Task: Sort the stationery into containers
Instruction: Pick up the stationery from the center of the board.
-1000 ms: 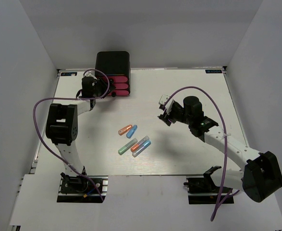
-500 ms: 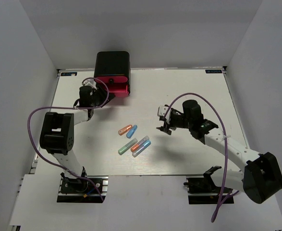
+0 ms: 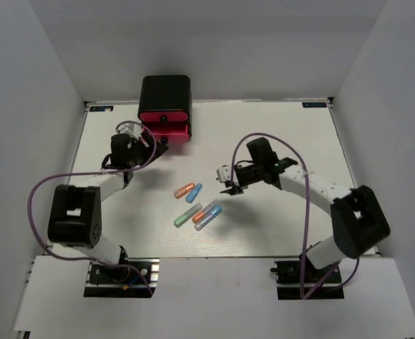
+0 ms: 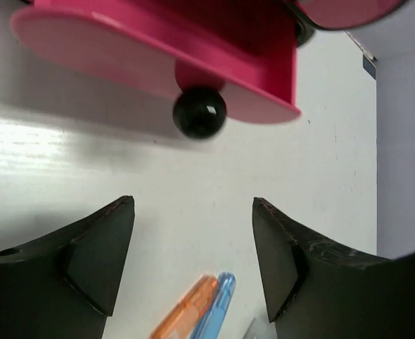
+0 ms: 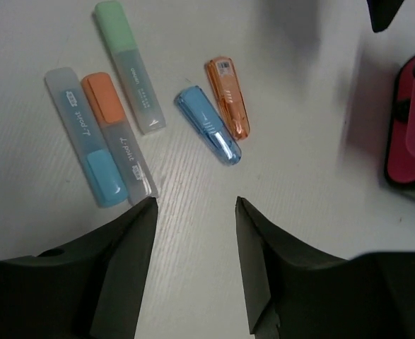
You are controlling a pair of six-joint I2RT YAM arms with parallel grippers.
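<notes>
- The glossy black rounded box [image 3: 165, 90] sits at the far side of the white table [image 3: 278, 134], its front facing both arms.
- One pink-red drawer [image 3: 166, 121] stands pulled out, seemingly so that pieces can drop in.
- The left gripper [image 4: 193, 219] hangs empty, jaws apart, just short of the drawer's black round knob [image 4: 199, 111].
- The right gripper [image 5: 194, 212], jaws apart and empty, hovers over the pieces, probably lining up a pick.
- The translucent orange, blue, green and clear capsule-shaped stationery pieces [image 5: 208, 124] lie loose mid-table, well apart from the box.
</notes>
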